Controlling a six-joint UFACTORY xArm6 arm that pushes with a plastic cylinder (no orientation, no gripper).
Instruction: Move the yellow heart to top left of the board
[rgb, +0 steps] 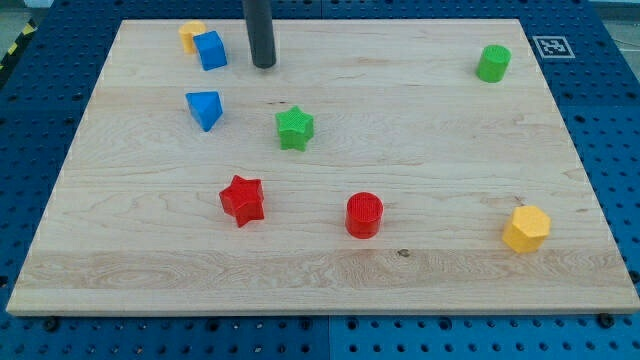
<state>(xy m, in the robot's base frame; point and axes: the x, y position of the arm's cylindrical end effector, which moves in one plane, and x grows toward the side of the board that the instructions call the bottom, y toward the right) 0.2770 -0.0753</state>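
Note:
The yellow heart (189, 35) lies near the board's top left corner, partly hidden behind a blue cube (211, 50) that touches it on the right. My tip (264, 65) rests on the board just to the right of the blue cube, a short gap apart. The rod rises out of the view's top.
A blue triangular block (204, 108) lies below the cube. A green star (295, 128) sits near the middle, a red star (243, 199) and a red cylinder (364, 214) lower down. A green cylinder (493, 62) is at the top right, a yellow hexagon (526, 229) at the bottom right.

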